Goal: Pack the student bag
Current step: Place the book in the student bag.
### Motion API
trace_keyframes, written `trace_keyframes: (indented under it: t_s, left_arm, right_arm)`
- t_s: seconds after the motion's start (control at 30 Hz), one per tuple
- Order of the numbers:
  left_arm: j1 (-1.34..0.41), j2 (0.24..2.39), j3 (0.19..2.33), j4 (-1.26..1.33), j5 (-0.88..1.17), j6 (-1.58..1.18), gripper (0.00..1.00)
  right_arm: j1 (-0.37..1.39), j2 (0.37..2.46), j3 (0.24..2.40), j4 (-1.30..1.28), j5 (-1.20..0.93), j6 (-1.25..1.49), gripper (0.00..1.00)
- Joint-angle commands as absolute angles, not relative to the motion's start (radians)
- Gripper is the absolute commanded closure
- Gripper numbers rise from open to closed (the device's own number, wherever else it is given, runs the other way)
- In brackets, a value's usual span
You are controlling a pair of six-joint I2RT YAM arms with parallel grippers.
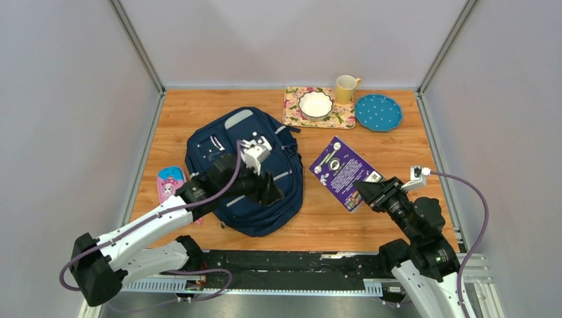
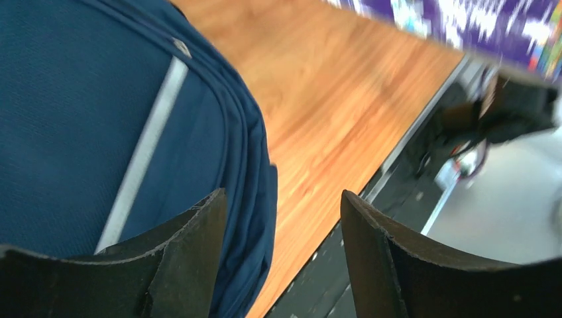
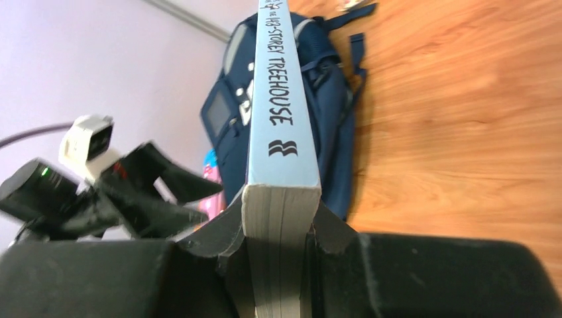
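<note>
The student bag (image 1: 265, 215), a large navy blue fabric backpack, lies flat on the wooden table (image 1: 185, 112), left of centre, front side up; its top points toward the near edge; grey reflective stripes cross its front pockets; a white dotted patch sits on the upper front

The left gripper's (image 2: 281, 199) two black fingers stand apart over the navy student bag's (image 2: 66, 119) grey-striped edge, with the wooden table (image 2: 331, 112) beside it.
</note>
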State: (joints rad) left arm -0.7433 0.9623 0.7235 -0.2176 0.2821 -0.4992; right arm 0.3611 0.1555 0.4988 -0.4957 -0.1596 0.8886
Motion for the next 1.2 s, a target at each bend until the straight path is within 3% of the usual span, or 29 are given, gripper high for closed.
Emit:
trace_keyframes:
  t_s: [0.0,0.4,0.97,1.17]
  left_arm:
    - [-0.911,0.998,0.781,-0.38,0.062,-0.264,0.29]
    - [-1.02,1.251,0.876,-0.433,0.049,-0.285,0.38]
    - [-1.043,1.371,0.908,-0.445,0.044,-0.298,0.51]
    - [-1.084,1.443,0.983,-0.532,-0.05,-0.279,0.58]
  right_arm:
    - [0.36,0.124,0.557,-0.535,-0.009,0.89,1.0]
    - [0.359,0.124,0.546,-0.538,-0.032,0.91,1.0]
    - [0.36,0.13,0.526,-0.528,-0.037,0.913,1.0]
    - [0.36,0.135,0.512,-0.512,-0.048,0.917,1.0]
